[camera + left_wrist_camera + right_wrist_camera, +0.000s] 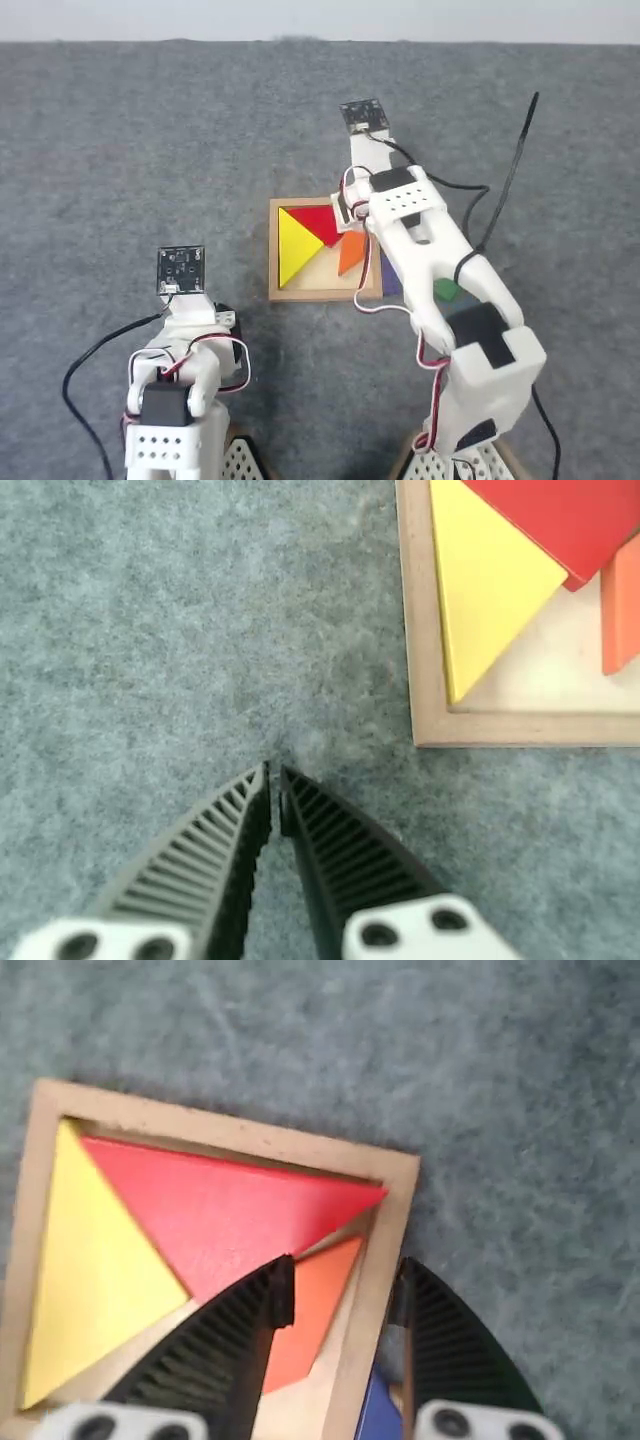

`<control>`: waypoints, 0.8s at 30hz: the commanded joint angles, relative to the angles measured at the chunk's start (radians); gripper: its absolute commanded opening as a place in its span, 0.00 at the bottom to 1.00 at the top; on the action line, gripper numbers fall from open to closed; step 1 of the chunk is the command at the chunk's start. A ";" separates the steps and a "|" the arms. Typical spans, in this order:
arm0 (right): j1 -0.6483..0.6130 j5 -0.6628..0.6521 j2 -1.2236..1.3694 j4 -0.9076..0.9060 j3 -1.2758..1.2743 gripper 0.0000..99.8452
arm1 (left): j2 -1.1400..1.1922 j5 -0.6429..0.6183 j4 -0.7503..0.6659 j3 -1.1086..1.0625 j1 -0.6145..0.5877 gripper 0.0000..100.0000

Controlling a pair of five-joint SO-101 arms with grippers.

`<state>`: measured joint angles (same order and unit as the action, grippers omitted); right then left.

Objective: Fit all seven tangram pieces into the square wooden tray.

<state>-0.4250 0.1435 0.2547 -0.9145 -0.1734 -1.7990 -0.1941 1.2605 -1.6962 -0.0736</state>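
- Left gripper (272,775): fingers together, holding nothing, over the grey carpet (120,150), near the tray's near-left corner but apart from it.
- Wooden tray (274,250): square, flat on the carpet between the two arms.
- Yellow triangle (293,245): inside the tray, long edge along the left wall, apex pointing to the tray's middle.
- Red triangle (318,222): inside, long edge along the far wall, apex pointing towards the near side.
- Orange piece (351,252): inside, just beside the right wall, long axis running far to near.
- Right gripper (340,1290): fingers apart, straddling the tray's right wall, above the orange piece.
- Blue piece (390,283): outside the right wall, largely hidden under the right arm.
- Green piece (446,290): on the carpet further right, partly covered by that arm.
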 commanded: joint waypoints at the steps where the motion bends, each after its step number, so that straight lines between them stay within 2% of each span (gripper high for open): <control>1: 0.002 -0.055 0.030 0.058 0.055 0.18 | -0.020 0.011 0.002 0.013 -0.006 0.01; 12: 0.004 -0.063 0.051 0.067 0.094 0.18 | -0.020 0.011 0.002 0.013 -0.006 0.01; 16: 0.002 -0.149 0.073 0.082 0.092 0.18 | -0.020 0.011 0.002 0.013 -0.006 0.01; 21: -0.008 -0.158 0.064 0.090 0.092 0.18 | -0.020 0.011 0.002 0.013 -0.006 0.01; 24: -0.033 -0.161 0.042 0.099 0.087 0.10 | -0.020 0.011 0.002 0.013 -0.006 0.01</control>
<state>-0.4312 0.0008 0.3575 -0.8424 -0.1350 -1.7990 -0.1941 1.2605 -1.6962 -0.0736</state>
